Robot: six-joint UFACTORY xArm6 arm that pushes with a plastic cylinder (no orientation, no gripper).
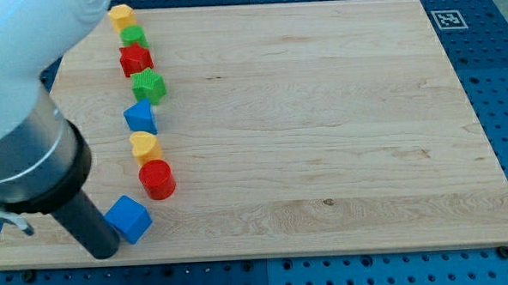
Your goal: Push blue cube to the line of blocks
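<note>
The blue cube [128, 218] lies near the view's bottom left corner of the wooden board [321, 114]. My tip [104, 252] rests just left of and below the cube, touching or nearly touching its left side. A line of blocks runs up the view's left side: a red cylinder [158, 179] just above and right of the cube, a yellow heart-like block [144, 145], a blue block [139, 116], a green block [149, 85], a red block [135, 59], a green block [132, 36] and a yellow block [121, 15] at the top.
The arm's large white and dark body [26, 127] covers the view's left edge and top left corner. A blue pegboard table [501, 106] surrounds the board, with a fiducial marker [448, 18] at the top right.
</note>
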